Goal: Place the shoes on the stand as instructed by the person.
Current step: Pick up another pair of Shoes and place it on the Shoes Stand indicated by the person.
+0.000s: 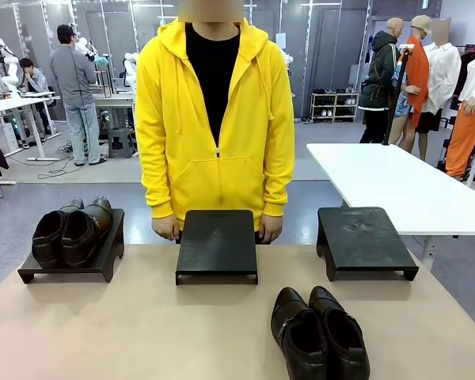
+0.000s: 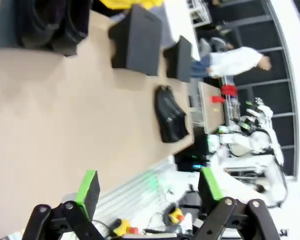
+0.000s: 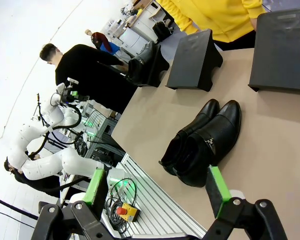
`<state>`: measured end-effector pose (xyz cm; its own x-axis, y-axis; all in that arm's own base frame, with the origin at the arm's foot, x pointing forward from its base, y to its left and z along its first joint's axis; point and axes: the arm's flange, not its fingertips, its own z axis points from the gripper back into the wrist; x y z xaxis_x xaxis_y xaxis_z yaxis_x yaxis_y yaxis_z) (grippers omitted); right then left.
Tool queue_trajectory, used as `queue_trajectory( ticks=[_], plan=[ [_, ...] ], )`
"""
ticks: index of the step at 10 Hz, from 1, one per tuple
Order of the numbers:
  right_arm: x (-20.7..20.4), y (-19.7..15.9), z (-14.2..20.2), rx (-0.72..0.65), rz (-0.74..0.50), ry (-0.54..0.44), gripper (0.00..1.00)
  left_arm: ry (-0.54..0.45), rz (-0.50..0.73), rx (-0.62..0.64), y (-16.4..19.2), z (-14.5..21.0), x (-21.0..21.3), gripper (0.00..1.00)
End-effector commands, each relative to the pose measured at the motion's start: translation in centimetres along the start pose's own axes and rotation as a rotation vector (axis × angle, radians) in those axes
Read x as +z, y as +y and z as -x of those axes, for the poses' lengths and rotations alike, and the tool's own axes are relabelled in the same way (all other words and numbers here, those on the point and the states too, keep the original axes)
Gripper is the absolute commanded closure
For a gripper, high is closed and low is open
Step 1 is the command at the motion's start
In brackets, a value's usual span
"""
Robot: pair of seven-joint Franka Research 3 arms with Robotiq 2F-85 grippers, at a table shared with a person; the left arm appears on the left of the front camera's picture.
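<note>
A dark brown-black pair of shoes (image 1: 70,230) sits on the left black stand (image 1: 32,273). The black pair (image 1: 318,334) lies on the tan table near its front edge, right of centre, also in the right wrist view as black shoes (image 3: 205,142) and in the left wrist view as black shoes (image 2: 170,120). The person (image 1: 214,119) in a yellow hoodie stands behind the middle stand (image 1: 217,241), hands at its back corners. My left gripper (image 2: 147,192) is open over the table's near edge. My right gripper (image 3: 157,192) is open, well above the table and away from the black shoes.
A third black stand (image 1: 362,237) sits bare at the right of the table (image 1: 142,324). A white table (image 1: 396,182) stands beyond it. Other people stand far off in the room. A control box with a red button (image 3: 124,211) lies below the table edge.
</note>
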<state>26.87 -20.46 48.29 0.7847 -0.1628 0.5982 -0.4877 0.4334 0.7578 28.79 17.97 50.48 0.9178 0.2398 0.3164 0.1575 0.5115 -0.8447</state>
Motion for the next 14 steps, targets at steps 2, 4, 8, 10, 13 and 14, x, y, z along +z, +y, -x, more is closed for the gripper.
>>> queue_trajectory(
  ticks=[2,4,8,10,13,14],
  plan=[
    [0.1,0.1,-0.1,0.020,-0.011,-0.011,0.00,0.071,0.212,0.082,6.6,1.4,2.5,0.00],
    [0.1,0.1,-0.1,0.020,-0.011,-0.011,0.00,0.023,0.325,0.102,10.4,1.8,4.0,0.00],
    [0.1,0.1,-0.1,0.020,-0.011,-0.011,0.00,0.030,0.373,0.107,12.4,0.2,4.2,0.00],
    [0.1,0.1,-0.1,0.020,-0.011,-0.011,0.00,0.035,0.343,0.127,12.2,2.3,3.2,0.00],
    [0.1,0.1,-0.1,0.020,-0.011,-0.011,0.00,0.035,0.343,0.127,12.2,2.3,3.2,0.00],
    [0.1,0.1,-0.1,0.020,-0.011,-0.011,0.00,0.035,0.343,0.127,12.2,2.3,3.2,0.00]
  ],
)
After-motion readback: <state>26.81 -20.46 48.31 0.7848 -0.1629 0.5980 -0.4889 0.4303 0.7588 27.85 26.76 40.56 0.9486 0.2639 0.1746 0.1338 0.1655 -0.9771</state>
